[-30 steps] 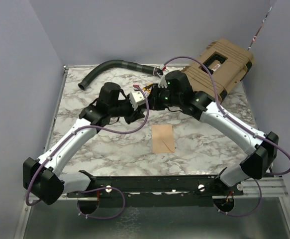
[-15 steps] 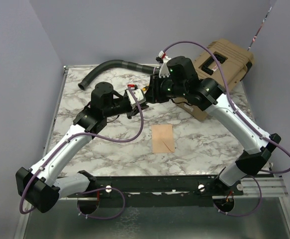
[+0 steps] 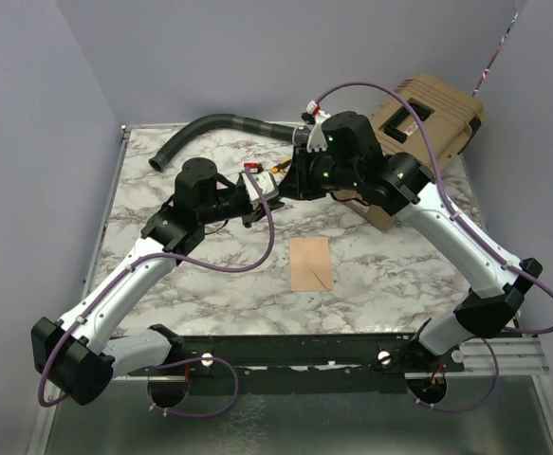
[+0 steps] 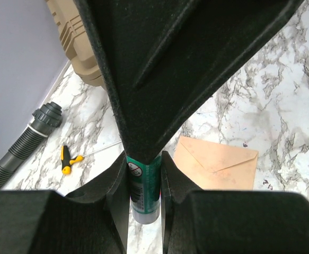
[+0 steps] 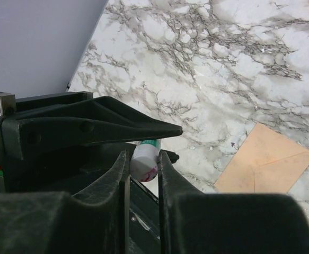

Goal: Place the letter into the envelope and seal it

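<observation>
The peach-tan envelope (image 3: 310,264) lies flat on the marble table, flap up, in front of both grippers; it also shows in the left wrist view (image 4: 218,161) and the right wrist view (image 5: 265,166). The letter is not in view. My left gripper (image 3: 265,192) (image 4: 142,177) and right gripper (image 3: 291,180) (image 5: 143,159) meet tip to tip above the table behind the envelope. Both are shut on one green-and-white glue stick (image 4: 142,193): the left on its green body, the right on its white end (image 5: 145,163).
A tan ribbed case (image 3: 428,123) sits at the back right, partly under the right arm. A grey corrugated hose (image 3: 210,128) curves along the back edge. A yellow-handled screwdriver (image 4: 67,159) lies near the hose. Walls close in on the left and back.
The right arm has lifted, and so has the left arm. Both grippers stay joined at the glue stick. The envelope has not moved.
</observation>
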You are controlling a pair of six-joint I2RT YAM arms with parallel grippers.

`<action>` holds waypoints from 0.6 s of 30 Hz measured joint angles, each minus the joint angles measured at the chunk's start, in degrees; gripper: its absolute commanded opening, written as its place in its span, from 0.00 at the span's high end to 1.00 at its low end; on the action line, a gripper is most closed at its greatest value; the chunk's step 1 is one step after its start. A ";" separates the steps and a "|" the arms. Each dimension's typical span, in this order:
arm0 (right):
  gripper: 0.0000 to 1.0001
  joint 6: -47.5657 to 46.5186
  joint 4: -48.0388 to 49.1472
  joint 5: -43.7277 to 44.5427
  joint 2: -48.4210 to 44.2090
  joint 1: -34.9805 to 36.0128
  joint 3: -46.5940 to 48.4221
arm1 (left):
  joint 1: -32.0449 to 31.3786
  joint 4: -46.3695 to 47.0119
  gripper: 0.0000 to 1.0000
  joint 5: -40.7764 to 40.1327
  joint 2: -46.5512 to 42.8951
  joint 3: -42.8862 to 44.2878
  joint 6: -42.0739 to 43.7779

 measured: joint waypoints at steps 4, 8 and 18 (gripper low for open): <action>0.99 0.00 0.66 -0.07 -0.24 0.00 -1.09 | 0.00 -0.61 1.00 0.00 0.00 0.00 0.02; 0.99 0.07 3.41 -0.61 -1.01 -0.13 -4.52 | 0.13 -2.10 1.00 -0.11 0.42 0.02 0.68; 0.99 2.36 17.73 -0.42 -3.63 -1.51 -17.40 | 1.42 -18.91 1.00 -1.27 8.31 11.45 6.34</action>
